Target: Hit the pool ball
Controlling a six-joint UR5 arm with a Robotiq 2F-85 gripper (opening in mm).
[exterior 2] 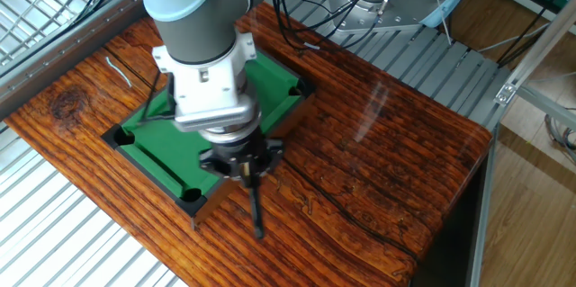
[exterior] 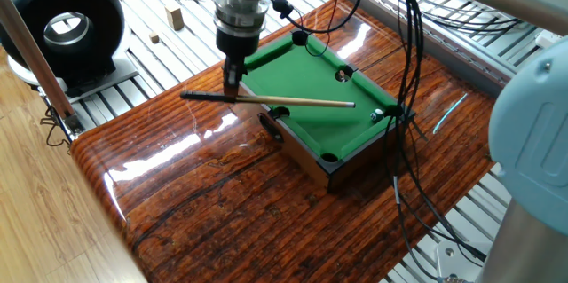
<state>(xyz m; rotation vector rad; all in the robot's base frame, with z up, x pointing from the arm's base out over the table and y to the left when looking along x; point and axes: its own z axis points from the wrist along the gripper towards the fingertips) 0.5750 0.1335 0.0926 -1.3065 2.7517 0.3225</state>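
The mini pool table with green felt and black pockets stands on the glossy wooden board. The pool ball, tiny and shiny, lies by the table's right corner pocket. My gripper hangs over the table's left edge, shut on the cue stick. The cue lies almost level, with its dark butt out to the left and its pale tip a little short of the ball. In the other fixed view, my arm covers much of the table. There the gripper holds the cue's dark butt, and the ball is hidden.
A black ring-shaped device and small wooden blocks sit on the slatted metal bench behind. Black cables hang down past the table's right corner. A thin metal piece lies on the wooden board.
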